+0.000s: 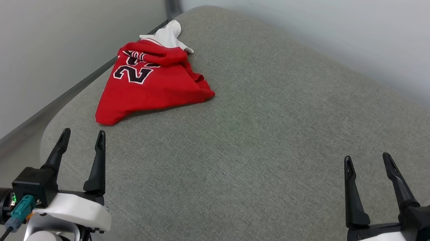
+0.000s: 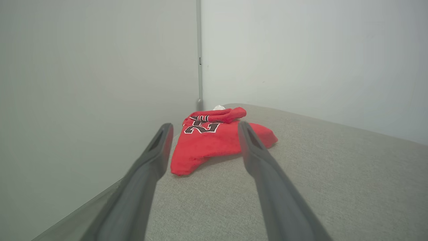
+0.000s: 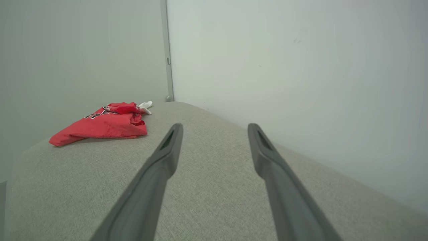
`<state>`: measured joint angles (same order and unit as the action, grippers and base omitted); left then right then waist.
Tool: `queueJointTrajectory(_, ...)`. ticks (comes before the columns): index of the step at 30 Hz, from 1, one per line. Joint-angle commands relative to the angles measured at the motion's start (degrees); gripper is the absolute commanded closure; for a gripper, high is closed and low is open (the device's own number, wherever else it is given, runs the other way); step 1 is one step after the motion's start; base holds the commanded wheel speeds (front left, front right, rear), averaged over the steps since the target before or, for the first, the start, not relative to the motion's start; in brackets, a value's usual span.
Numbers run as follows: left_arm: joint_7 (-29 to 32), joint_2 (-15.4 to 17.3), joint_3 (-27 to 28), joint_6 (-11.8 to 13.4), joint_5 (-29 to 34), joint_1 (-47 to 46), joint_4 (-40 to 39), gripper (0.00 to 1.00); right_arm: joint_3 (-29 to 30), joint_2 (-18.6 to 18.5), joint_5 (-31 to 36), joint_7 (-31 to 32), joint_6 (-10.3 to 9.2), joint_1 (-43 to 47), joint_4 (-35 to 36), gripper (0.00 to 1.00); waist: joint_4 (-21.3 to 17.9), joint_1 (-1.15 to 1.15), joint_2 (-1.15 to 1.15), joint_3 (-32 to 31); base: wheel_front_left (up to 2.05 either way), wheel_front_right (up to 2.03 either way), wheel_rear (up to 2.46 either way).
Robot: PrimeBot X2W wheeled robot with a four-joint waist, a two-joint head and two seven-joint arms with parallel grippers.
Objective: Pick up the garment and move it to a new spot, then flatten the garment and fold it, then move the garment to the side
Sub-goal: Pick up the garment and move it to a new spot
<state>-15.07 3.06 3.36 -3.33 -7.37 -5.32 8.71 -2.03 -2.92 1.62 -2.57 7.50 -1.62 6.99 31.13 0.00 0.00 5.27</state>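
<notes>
While both arms hang over the near end of the grey cushion (image 1: 285, 160), no step of the task looks started.

Garment (image 1: 152, 86): lies crumpled in a loose heap on the cushion's far left part, close to the cushion's left edge and short of its far rounded corner. Red body up. The black number (image 1: 134, 70) faces up and is partly rucked under a fold. One white sleeve (image 1: 168, 35) sticks out on the side toward the cushion's far corner. Not flat, not folded.

Left gripper (image 1: 84, 132): above the cushion's near left corner, fingers spread apart, nothing between them. Its wrist view looks along the cushion at the garment, which sits framed between the two fingers but well ahead of the tips. No contact.

Right gripper (image 1: 366, 157): above the cushion's near right side, fingers likewise parted and empty, well apart from the garment. Its wrist view places the garment off toward the cushion's left side.

Progress, judged: none of the three stages is done. Left to do: pick up and relocate, spread flat and fold, then shift aside. A new spot toward the cushion's middle seems available.

Next move, judged: the left arm is better placed for the first grasp, since the near tail of the heap points toward the cushion's near left corner. Risk: the heap sits close to the cushion's left edge, so a sloppy pinch could drag cloth over it.
</notes>
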Motion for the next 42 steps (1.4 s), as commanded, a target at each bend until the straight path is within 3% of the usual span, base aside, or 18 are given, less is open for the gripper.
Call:
queueJointTrajectory(1,-0.2,-0.1,0.0,0.2,0.1,-1.1,-0.3,0.0,0.1,0.1,0.2,0.1,-0.02,-0.8,0.4,0.0,0.0,0.0,0.0,0.4,0.0,0.0,0.0)
queueJointTrajectory(6,-0.2,-0.2,-0.6,-0.3,0.0,-3.8,0.6,0.0,1.0,0.1,0.8,1.0,-0.02,-0.8,1.8,0.0,0.1,0.0,0.0,2.6,0.0,0.0,0.0)
queueJointTrajectory(10,-0.2,0.3,0.5,-1.3,-0.9,-9.8,2.0,0.0,0.6,0.0,2.9,3.2,-0.02,-2.8,4.9,0.0,-1.9,0.0,0.0,8.2,0.0,0.0,0.0)
queueJointTrajectory(14,-0.1,2.7,2.1,-2.4,-3.2,-19.0,6.0,0.0,0.2,-1.4,4.4,5.1,-0.02,-5.4,7.7,0.0,-4.7,0.0,0.0,14.4,0.0,0.0,0.0)
queueJointTrajectory(17,3.0,6.6,2.9,-3.2,-5.8,-26.4,9.1,0.0,0.0,-2.3,5.0,6.0,-0.02,-7.6,9.4,0.0,-7.1,0.0,0.0,18.9,0.0,0.0,0.0)
queueJointTrajectory(20,9.3,11.1,3.1,-3.9,-9.2,-32.8,11.7,0.0,0.0,-2.7,5.3,6.3,-0.02,-9.2,10.6,0.0,-9.3,0.0,0.0,22.4,0.0,0.0,0.0)
queueJointTrajectory(27,33.6,23.6,-1.9,-4.1,-23.1,-41.2,19.7,0.0,-0.3,-2.4,5.6,4.9,-0.02,-12.4,12.3,0.0,-13.8,0.0,0.0,27.9,0.0,0.0,0.0)
queueJointTrajectory(30,43.5,27.6,-3.6,-4.1,-29.5,-41.8,23.1,0.0,-0.6,-2.0,5.5,4.1,-0.02,-13.5,12.4,0.0,-15.3,0.0,0.0,29.4,0.0,0.0,0.0)
queueJointTrajectory(33,51.5,30.2,-3.6,-4.1,-34.6,-41.0,27.5,0.0,-0.9,-1.7,5.5,3.5,-0.02,-14.5,12.3,0.0,-16.7,0.0,0.0,30.5,0.0,0.0,0.0)
queueJointTrajectory(37,61.5,30.2,-2.1,-3.1,-39.8,-39.8,34.3,0.0,-0.7,-1.2,5.5,2.8,-0.02,-14.9,12.3,0.0,-17.8,0.0,0.0,31.2,0.0,0.0,0.0)
queueJointTrajectory(39,62.9,29.5,-1.7,-1.9,-40.7,-39.5,36.1,0.0,-0.4,-1.0,5.5,2.6,-0.02,-14.8,12.2,0.0,-18.0,0.0,0.0,31.3,0.0,0.0,0.0)
queueJointTrajectory(40,63.0,29.4,-1.6,-1.7,-40.9,-39.4,36.6,0.61,-0.3,-0.9,5.4,2.5,-0.02,-14.7,12.2,0.0,-18.0,0.0,0.0,31.4,0.0,0.0,0.0)
queueJointTrajectory(41,63.1,29.0,-1.7,-1.7,-41.0,-39.2,36.9,1.0,-0.2,-0.8,5.4,2.4,-0.02,-14.6,12.1,0.0,-18.1,0.0,0.0,31.3,0.0,0.0,0.0)
queueJointTrajectory(42,61.7,29.1,-1.7,-1.6,-40.6,-39.5,36.8,1.0,0.0,-0.8,5.4,2.5,-0.02,-14.5,12.0,0.0,-18.0,0.0,0.0,31.2,0.0,0.0,0.0)
